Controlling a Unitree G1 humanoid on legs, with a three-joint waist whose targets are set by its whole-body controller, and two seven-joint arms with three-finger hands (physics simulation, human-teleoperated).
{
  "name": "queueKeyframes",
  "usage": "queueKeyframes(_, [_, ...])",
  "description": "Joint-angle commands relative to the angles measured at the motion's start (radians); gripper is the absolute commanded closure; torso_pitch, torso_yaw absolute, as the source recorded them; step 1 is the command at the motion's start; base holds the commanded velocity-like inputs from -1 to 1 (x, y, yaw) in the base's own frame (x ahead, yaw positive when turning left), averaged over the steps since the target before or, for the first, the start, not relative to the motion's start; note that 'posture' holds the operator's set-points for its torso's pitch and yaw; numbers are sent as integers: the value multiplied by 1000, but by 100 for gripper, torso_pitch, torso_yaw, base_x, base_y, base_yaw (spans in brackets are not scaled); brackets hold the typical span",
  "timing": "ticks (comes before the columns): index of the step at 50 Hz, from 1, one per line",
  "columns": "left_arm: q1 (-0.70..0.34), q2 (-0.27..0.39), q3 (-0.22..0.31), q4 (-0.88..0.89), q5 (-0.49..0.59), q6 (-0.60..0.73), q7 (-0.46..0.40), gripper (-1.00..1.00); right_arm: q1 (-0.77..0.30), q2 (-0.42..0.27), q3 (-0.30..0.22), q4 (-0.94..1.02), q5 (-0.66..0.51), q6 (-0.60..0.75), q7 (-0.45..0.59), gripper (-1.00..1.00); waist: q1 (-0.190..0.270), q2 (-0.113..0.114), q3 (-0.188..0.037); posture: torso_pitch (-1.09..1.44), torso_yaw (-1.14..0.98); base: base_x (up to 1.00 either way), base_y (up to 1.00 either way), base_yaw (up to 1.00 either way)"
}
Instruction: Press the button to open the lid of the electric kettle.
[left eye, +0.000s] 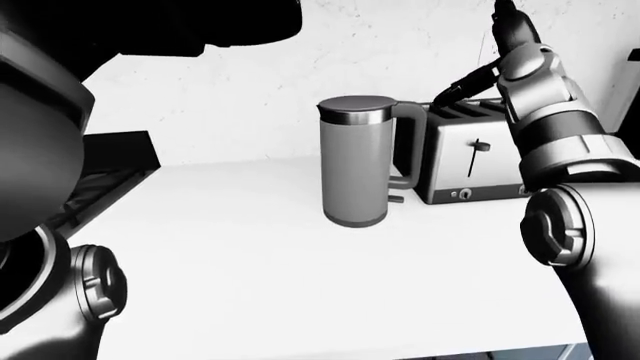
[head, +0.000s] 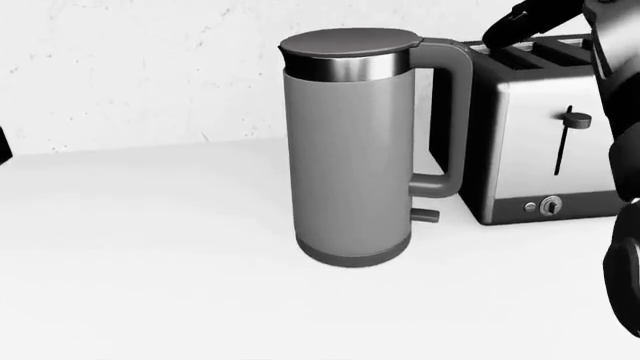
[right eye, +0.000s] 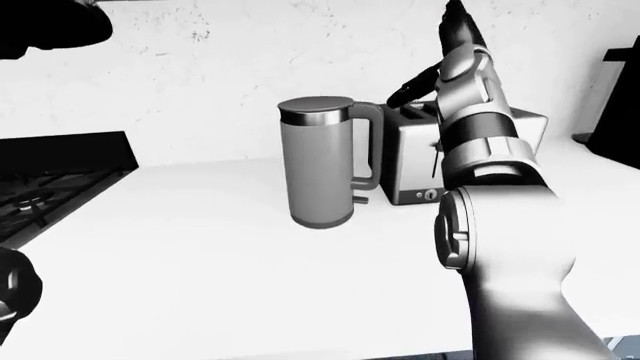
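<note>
Upright near the middle of the white worktop (head: 150, 247), the grey electric kettle (head: 350, 150) stands with its dark lid (head: 348, 43) shut flat above a bright metal band. Its handle (head: 452, 120) curves out to the right, and a small tab pokes from the same side just above the darker base. No separate button can be made out on the handle top in these views.

Just beside the kettle on the right, and a little farther off toward the wall, sits a metal toaster (head: 545, 142) with dark slots on top, a slim lever down its near face and a small knob low on that face. The kettle's handle overlaps the toaster's left edge in the head view; whether the two touch cannot be told.

Above the toaster's left end, the robot's right hand (head: 515, 26) hangs in the air, one dark finger (left eye: 462, 81) slanting down to the left toward the handle top, apart from it. It grasps nothing, and how far its other fingers spread cannot be told. The silver right arm (right eye: 480, 142) rises from the lower right of the eye views to reach it.

At the left of the left-eye view, parts of the left arm (left eye: 60, 285) fill the edge; its hand does not show. A dark stove (right eye: 50, 187) lies at the worktop's far left.
</note>
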Motion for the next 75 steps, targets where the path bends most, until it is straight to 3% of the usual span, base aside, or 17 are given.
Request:
queueKeyframes(1, [-22,5,11,11,15,-15,1,-100,-42,-6,0,-36,-6,-22,-20,-100,0,-5,-5,-58,0,0,0,0])
queueKeyframes(28, [-22,-17,9,8,41,5,-21,-100,-46,40,-16,-16,28,-37,-137,-100,4,-8,-8,-58,0,0,0,0])
queueKeyframes(75, [-21,-46,2,-6,69,28,-37,-100,-21,62,-10,-2,-5,-33,-190,-100,8,-11,-10,-58,0,0,0,0])
